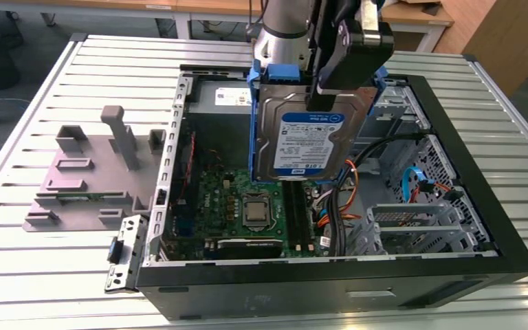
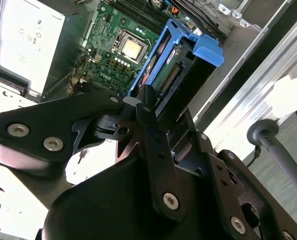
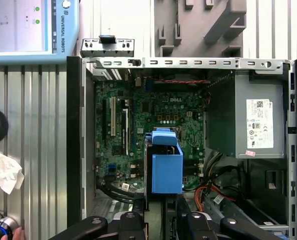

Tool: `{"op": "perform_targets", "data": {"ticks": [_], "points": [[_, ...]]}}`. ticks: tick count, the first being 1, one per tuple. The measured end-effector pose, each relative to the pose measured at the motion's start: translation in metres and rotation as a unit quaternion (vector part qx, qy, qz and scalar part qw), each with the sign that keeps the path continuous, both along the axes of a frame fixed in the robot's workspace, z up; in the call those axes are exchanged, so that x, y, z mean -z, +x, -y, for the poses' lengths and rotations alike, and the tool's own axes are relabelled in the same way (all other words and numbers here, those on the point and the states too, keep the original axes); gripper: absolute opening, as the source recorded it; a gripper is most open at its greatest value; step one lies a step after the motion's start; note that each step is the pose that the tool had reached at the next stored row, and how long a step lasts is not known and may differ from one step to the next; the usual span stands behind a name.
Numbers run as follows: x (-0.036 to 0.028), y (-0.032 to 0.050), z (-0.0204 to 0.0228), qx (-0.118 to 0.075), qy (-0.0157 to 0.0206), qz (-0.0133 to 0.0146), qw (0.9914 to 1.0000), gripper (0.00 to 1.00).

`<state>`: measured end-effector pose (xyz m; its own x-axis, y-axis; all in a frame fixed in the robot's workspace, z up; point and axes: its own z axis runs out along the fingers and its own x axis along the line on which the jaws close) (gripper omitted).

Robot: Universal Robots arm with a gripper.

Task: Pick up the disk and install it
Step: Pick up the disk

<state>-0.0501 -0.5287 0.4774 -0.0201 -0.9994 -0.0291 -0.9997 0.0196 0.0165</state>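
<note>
While the disk [image 1: 305, 137] hangs aloft, case [image 1: 337, 283]: open beneath it.
Motherboard [image 1: 245, 206]: directly below; a slip would likely strike it.
Disk: upright, above the board, unseated.
Gripper [image 1: 339, 84]: fingers clamped on the disk's top end.
Cables [image 1: 340, 206]: close by; may snag.

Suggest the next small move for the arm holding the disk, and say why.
Probably a short sideways shift toward the exterior view's right, with no descent yet. The gripper is shut on the disk, which hangs upright over the motherboard, while the metal drive cage sits further toward that side, with cables between them.
</note>
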Motion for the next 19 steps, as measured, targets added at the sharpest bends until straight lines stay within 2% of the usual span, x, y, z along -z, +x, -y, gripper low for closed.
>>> {"op": "perform_targets", "data": {"ticks": [6,8,11,19], "points": [[-0.0001,0.0001,0.0,0.0,-0.0012,0.0,1.0,0.35],[-0.0001,0.0001,0.0001,0.0,-0.0029,0.0,1.0,0.35],[0.0,0.0001,0.0001,0.0,-0.0037,0.0,0.99999,0.35],[-0.0002,0.0001,0.0001,0.0,-0.0043,0.0,0.99999,0.35]]}}
